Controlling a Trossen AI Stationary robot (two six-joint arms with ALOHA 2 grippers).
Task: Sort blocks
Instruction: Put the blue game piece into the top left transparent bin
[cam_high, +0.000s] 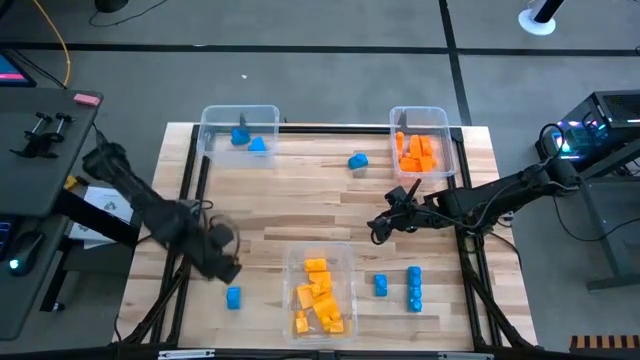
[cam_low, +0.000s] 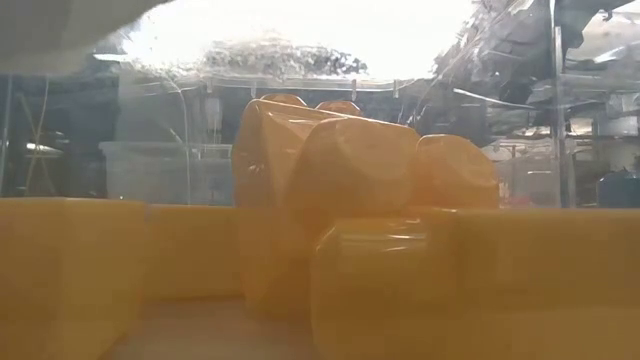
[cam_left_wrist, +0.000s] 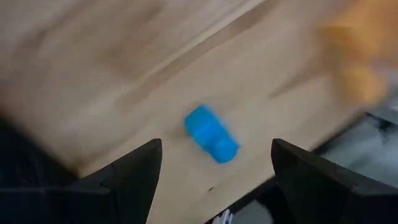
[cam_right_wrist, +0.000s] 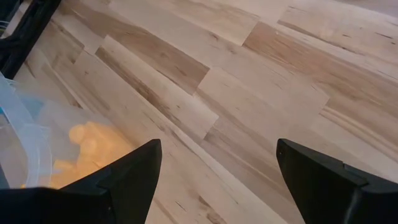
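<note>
Left gripper (cam_left_wrist: 214, 168): spread wide, empty, above a lone blue block (cam_left_wrist: 211, 134) near the table's (cam_high: 300, 200) near-left corner. Right gripper (cam_right_wrist: 217, 168): likewise spread, empty, over bare wood right of centre. Yellow-orange blocks (cam_high: 318, 295) in the near bin (cam_high: 345, 255); grey floor beyond.

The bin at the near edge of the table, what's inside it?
The near bin holds a pile of yellow-orange blocks, several stacked on one another. No blue block shows in it. Whatever lies beneath the pile is covered, so the bin's floor there cannot be seen.
</note>
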